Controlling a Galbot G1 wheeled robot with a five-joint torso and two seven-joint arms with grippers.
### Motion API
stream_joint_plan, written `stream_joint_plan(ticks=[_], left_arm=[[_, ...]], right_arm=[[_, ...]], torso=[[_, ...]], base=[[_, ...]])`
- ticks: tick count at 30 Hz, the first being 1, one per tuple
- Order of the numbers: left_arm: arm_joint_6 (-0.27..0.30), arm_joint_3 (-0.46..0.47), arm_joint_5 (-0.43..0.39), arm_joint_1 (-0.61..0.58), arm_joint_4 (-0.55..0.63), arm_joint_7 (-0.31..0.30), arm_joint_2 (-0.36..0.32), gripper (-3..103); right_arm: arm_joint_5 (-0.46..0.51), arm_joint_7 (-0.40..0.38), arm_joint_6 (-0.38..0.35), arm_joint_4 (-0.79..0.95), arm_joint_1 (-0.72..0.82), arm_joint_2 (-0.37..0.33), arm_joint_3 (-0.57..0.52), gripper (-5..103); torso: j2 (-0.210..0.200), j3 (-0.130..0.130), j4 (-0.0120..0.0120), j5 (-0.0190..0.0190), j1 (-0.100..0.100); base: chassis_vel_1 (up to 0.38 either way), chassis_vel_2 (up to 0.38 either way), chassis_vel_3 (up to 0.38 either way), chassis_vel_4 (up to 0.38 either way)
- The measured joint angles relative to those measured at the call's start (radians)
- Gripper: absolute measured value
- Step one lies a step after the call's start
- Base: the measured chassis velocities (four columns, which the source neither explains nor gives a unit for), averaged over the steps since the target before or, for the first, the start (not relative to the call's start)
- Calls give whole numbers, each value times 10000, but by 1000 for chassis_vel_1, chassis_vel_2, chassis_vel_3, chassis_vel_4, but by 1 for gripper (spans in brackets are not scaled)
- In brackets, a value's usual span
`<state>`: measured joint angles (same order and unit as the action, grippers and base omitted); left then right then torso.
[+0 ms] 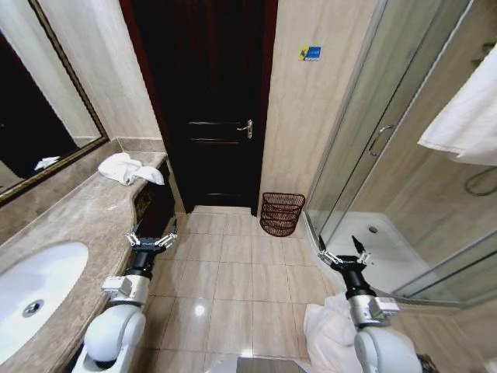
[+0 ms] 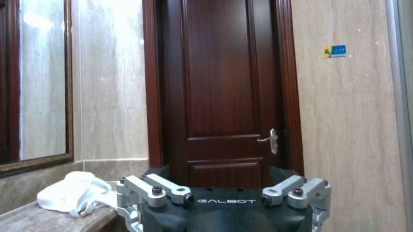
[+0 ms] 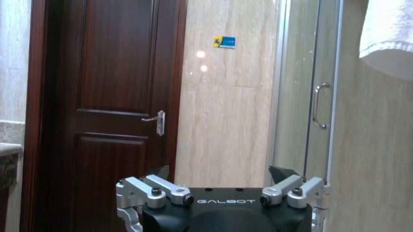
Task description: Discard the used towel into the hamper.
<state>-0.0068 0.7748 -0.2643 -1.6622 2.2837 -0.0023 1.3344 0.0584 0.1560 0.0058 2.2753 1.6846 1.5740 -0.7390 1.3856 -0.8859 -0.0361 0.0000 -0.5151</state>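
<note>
A crumpled white towel (image 1: 128, 169) lies at the far end of the marble counter (image 1: 85, 214), beside the dark door; the left wrist view shows the towel (image 2: 72, 194) too. The hamper (image 1: 281, 214), a dark red-brown wire basket, stands on the floor against the wall between the door and the shower. My left gripper (image 1: 153, 233) hangs open beside the counter's edge, short of the towel and holding nothing. Over the tiles near the shower sill, my right gripper (image 1: 342, 250) is open and empty, nearer to me than the hamper.
A sink (image 1: 35, 287) is set in the counter at the near left, under a wall mirror (image 1: 39, 101). The glass shower door (image 1: 380, 140) stands at the right, with a white towel (image 1: 466, 116) hanging above. A white heap (image 1: 328, 330) lies beside my right arm.
</note>
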Motion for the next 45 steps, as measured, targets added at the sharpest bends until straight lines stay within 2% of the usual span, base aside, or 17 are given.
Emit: stream_joint_plan(ticks=[26, 45], left_arm=[[-308, 63, 143, -161, 0, -31, 47, 100], [-505, 90, 249, -205, -76, -16, 93, 100]], right_arm=[[-149, 65, 227, -88, 118, 60, 8, 100], [-177, 45, 413, -178, 156, 88, 0, 100]], torso=[[0, 0, 1, 0, 0], [0, 1, -2, 0, 2]], base=[[-92, 96, 101, -96], [-66, 208, 213, -70]])
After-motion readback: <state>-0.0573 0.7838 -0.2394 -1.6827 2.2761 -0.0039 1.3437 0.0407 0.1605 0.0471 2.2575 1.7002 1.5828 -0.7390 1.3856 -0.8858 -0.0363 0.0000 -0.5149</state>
